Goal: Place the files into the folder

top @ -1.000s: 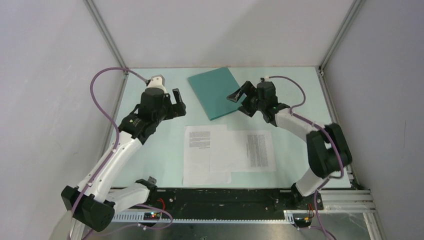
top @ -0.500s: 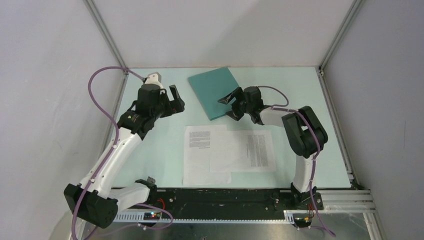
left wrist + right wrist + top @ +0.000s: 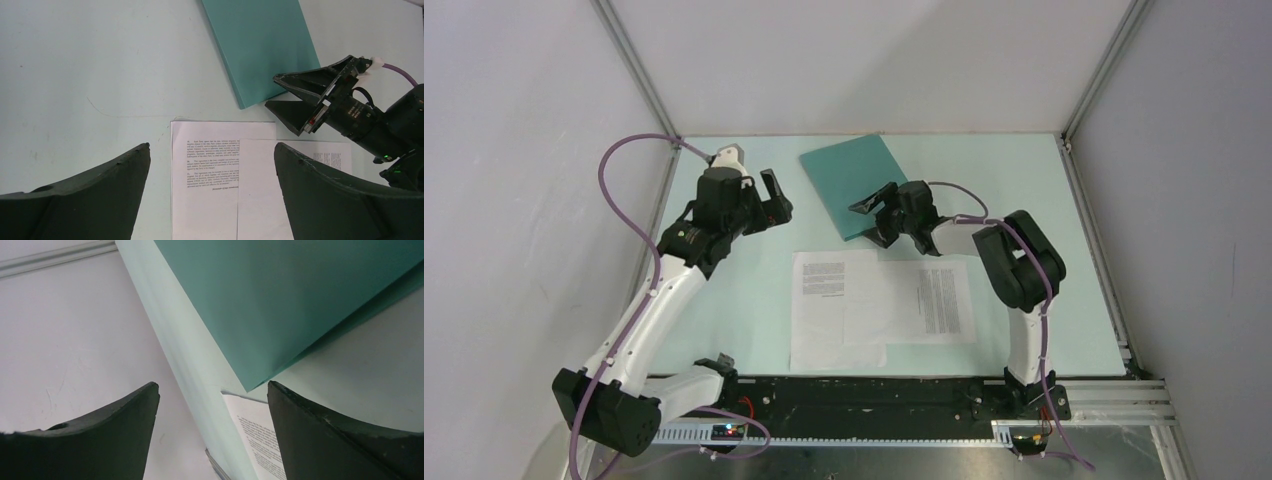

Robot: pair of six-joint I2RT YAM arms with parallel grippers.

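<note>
Pose: left fingers (image 3: 770, 185) spread, arm raised | right fingers (image 3: 872, 197) spread at folder (image 3: 844, 175) corner

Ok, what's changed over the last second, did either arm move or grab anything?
The right gripper slid left along the edge of the folder to its near corner, with the elbow folding inward behind it. Its jaws are open and hold nothing. The left gripper barely shifted and stayed open. The folder and files lie where they were.
</note>
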